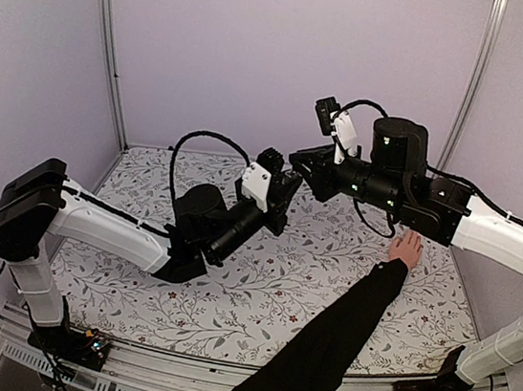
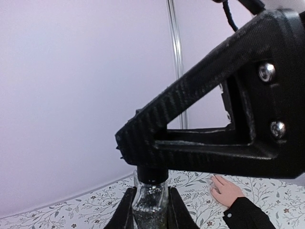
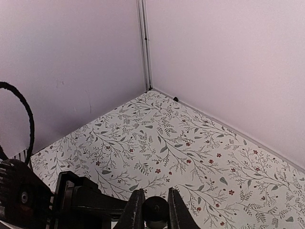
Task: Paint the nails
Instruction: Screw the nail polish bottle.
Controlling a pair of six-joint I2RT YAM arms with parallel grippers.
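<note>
High rear view and close left-wrist view share the hand [image 1: 406, 248].

**Soft, even light; nearest parts dark**

Diffuse light washes the pale lilac walls [image 1: 260, 60] and floral-printed tabletop [image 1: 257, 301], leaving faint shadows. The metal corner posts [image 1: 108, 40] bow slightly in the top view. Glints speckle the clear glass glitter bottle [image 2: 150, 202]. The round black cap [image 3: 156, 210] reads dark and soft, while the bare light-skinned hand [image 2: 224, 191] is evenly lit.
</note>
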